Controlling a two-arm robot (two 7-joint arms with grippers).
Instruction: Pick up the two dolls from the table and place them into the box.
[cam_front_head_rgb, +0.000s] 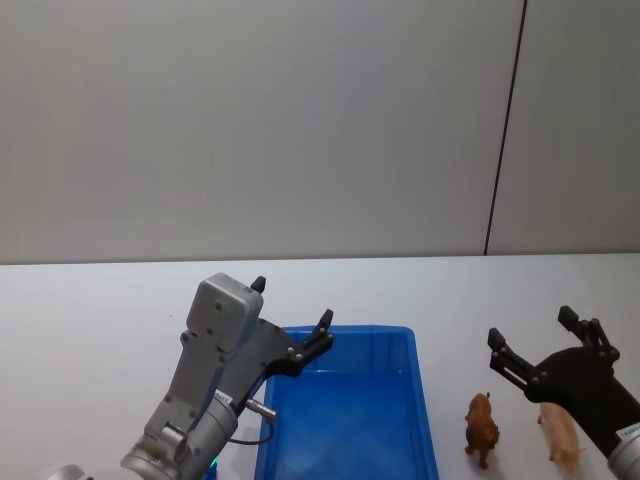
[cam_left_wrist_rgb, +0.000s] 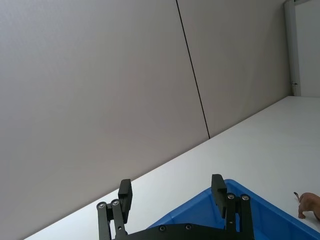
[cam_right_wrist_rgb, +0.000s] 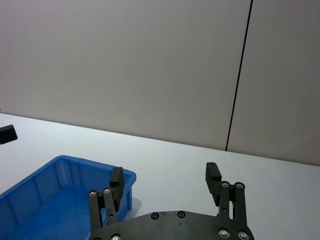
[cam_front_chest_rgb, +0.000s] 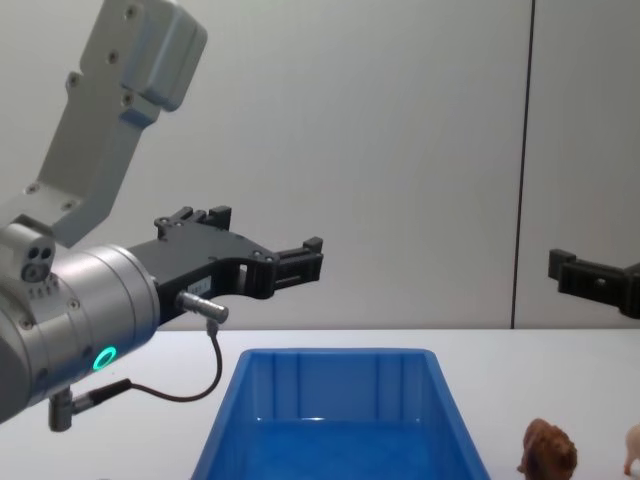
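The brown doll (cam_front_head_rgb: 482, 428) and pink doll (cam_front_head_rgb: 560, 432) stand on the bench (cam_front_head_rgb: 90, 320), just right of the box (cam_front_head_rgb: 380, 331). The right hand (cam_front_head_rgb: 531, 325) hangs above them, spread and empty, likely to fit round one. The left hand (cam_front_head_rgb: 292, 302), spread too, hangs by the box's left side.

The plain white surface (cam_front_head_rgb: 90, 310) carries three things, all toward its near edge, and the big bright-blue box (cam_front_head_rgb: 350, 331) sits there open side up. Just to its right, the shaggy reddish-brown doll (cam_front_head_rgb: 482, 428) stands on its feet, clear of the box wall. The pale pink doll (cam_front_head_rgb: 562, 435) stands just beside that one, farther right again.
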